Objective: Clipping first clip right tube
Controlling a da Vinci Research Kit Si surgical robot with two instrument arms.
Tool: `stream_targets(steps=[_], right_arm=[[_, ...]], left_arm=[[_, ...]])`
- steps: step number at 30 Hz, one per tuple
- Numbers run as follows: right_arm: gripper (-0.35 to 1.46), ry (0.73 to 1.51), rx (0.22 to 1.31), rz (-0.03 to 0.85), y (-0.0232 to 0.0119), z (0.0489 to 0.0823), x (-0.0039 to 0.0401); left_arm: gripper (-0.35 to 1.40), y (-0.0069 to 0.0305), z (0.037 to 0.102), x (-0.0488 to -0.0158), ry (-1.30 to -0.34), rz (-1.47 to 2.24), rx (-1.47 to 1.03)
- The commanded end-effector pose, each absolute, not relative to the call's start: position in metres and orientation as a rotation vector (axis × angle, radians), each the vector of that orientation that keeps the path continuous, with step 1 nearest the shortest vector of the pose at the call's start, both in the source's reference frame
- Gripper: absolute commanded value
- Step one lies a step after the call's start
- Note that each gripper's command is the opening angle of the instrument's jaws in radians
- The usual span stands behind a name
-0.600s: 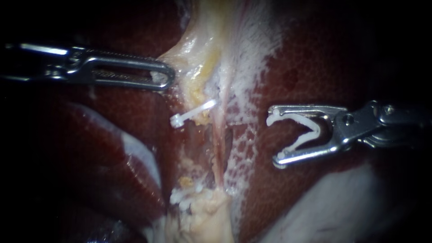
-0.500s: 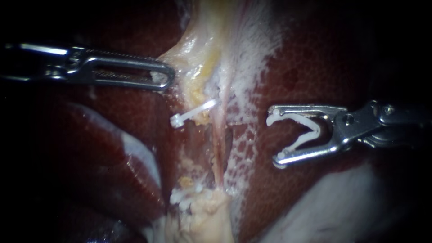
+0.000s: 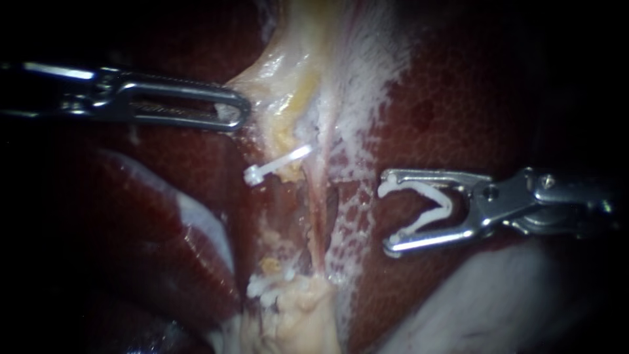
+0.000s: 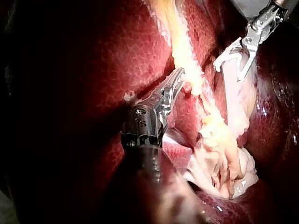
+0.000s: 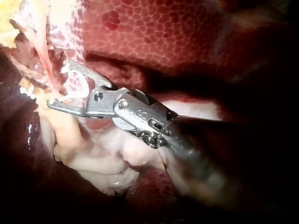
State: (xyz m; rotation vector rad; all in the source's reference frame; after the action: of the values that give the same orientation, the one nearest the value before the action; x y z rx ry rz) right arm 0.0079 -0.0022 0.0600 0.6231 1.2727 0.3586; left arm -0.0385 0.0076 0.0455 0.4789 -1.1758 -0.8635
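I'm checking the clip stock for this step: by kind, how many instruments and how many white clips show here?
Instruments: 2 (left instrument, holding pale tissue; right instrument)
White clips: 2 (closed clip on the tissue; open clip carried by the right instrument)
Total: 4

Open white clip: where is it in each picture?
Endoscope: open white clip held by the right instrument, right of the pale tissue.
Left wrist: clip in the right instrument, beyond the pale tissue.
Right wrist: clip between own jaws, beside pale tissue.
Shared landmark: pale tissue.
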Motion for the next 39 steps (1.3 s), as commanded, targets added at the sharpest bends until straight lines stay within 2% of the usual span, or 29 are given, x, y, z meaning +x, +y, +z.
stream_targets(steps=[1, 9, 16, 26, 39], right_arm=[[0.6, 1.269, 0.632, 0.364, -0.0025, 0.0604, 0.0082], [0.58, 1.255, 0.717, 0.363, -0.0036, 0.0621, 0.011], [0.54, 1.256, 0.846, 0.239, -0.003, 0.0627, 0.0132], [0.54, 1.257, 0.89, 0.181, -0.0014, 0.0642, 0.0166], [0.54, 1.256, 0.891, 0.179, -0.0004, 0.0652, 0.0175]], left_arm=[[-0.35, 0.0079, 0.0452, -0.0381, -1.174, -0.872, 0.477], [-0.35, 0.009, 0.0427, -0.0366, -1.182, -0.883, 0.467], [-0.35, 0.0086, 0.0421, -0.0367, -1.181, -0.885, 0.465], [-0.35, 0.0085, 0.0419, -0.0367, -1.18, -0.886, 0.465], [-0.35, 0.0084, 0.0416, -0.0368, -1.184, -0.883, 0.46]])
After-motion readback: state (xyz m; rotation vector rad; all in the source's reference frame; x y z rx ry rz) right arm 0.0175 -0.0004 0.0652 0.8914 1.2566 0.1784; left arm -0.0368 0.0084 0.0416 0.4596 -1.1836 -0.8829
